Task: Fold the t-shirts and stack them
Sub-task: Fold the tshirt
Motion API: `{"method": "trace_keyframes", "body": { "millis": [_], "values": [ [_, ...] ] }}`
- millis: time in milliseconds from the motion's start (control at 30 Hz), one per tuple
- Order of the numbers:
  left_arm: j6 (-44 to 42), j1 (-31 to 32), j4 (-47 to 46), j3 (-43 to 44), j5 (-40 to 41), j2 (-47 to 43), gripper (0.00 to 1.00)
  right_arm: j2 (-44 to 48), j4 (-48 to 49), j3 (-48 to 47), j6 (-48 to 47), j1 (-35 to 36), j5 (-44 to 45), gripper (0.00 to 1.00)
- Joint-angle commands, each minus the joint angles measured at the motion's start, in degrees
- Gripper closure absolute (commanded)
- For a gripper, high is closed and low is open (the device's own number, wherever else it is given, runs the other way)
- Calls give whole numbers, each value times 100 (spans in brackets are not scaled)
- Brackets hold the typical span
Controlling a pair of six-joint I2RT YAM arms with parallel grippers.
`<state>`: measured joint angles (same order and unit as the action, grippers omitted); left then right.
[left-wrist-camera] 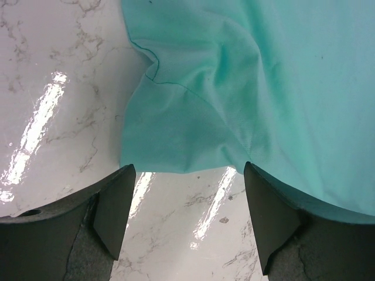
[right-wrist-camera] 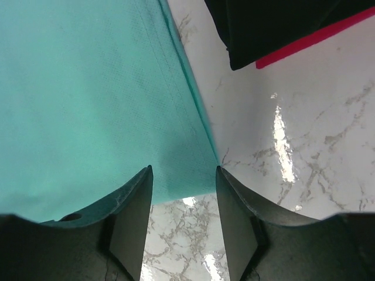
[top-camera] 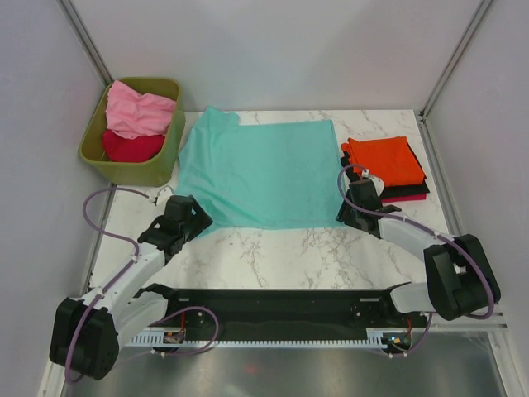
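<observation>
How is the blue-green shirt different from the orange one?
The teal shirt is spread out wide and flat, while the orange shirt is folded into a small rectangle. The teal shirt lies by itself on the table, but the orange shirt sits on top of a pile, over a black shirt. The teal shirt also takes up far more room. Both are plain cloth in one colour.

white marble table [top-camera: 306,256], grey walls [top-camera: 281,50]
</observation>
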<state>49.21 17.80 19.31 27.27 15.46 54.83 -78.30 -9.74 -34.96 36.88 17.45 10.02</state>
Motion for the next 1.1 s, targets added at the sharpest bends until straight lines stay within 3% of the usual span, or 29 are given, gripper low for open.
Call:
{"method": "trace_keyframes", "body": {
  "millis": [0,400,700,1067],
  "values": [
    [211,4,73,191,229,-42,18,271,-142,-38,91,30,360,44],
    [467,4,363,270,361,151,20,430,-327,42,276,83,633,47],
    [563,4,380,262,256,432,20,-88,-178,25,328,83,159,46],
    [748,-5,618,332,493,889,29,-89,-107,33,319,74,141,94]
  ]
}}
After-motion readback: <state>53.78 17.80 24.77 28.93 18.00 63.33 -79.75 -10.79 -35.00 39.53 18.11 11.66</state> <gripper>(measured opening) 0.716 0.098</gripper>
